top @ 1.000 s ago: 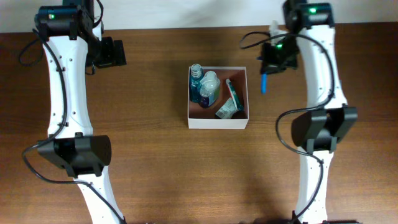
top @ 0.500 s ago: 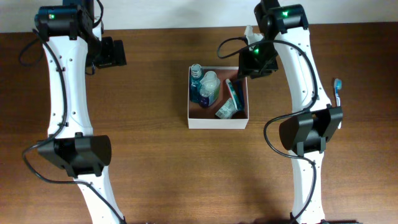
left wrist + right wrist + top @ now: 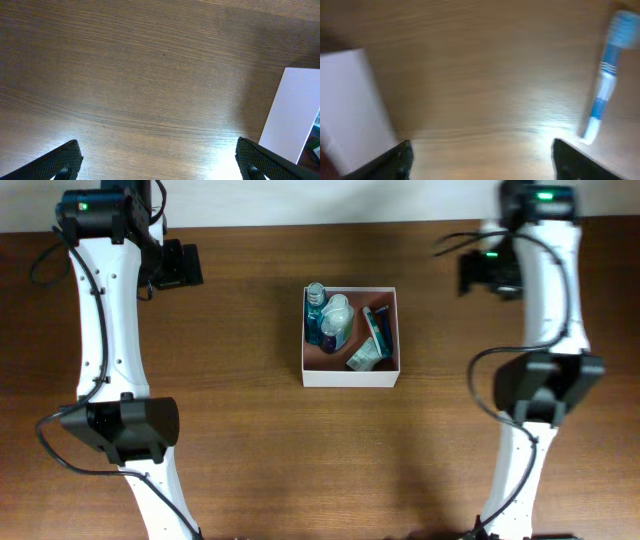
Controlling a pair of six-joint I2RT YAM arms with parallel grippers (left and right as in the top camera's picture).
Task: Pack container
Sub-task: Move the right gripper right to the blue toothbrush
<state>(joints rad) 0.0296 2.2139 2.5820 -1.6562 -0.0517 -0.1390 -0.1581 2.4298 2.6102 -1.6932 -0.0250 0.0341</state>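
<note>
Mid-counter sits the container [image 3: 350, 377], its white walls around bottles [image 3: 332, 320], a tube [image 3: 375, 328] and a crumpled packet [image 3: 364, 360], with little floor left bare. A blue toothbrush [image 3: 603, 85] lies outside on the counter [image 3: 250, 450], well apart from it. I'd guess its thin handle could roll or slip from an off-centre pinch. Over the wood between container and toothbrush hangs the right gripper [image 3: 479, 160], spread open and empty. At far left the left gripper [image 3: 159, 162] is likewise open, holding nothing.
</note>
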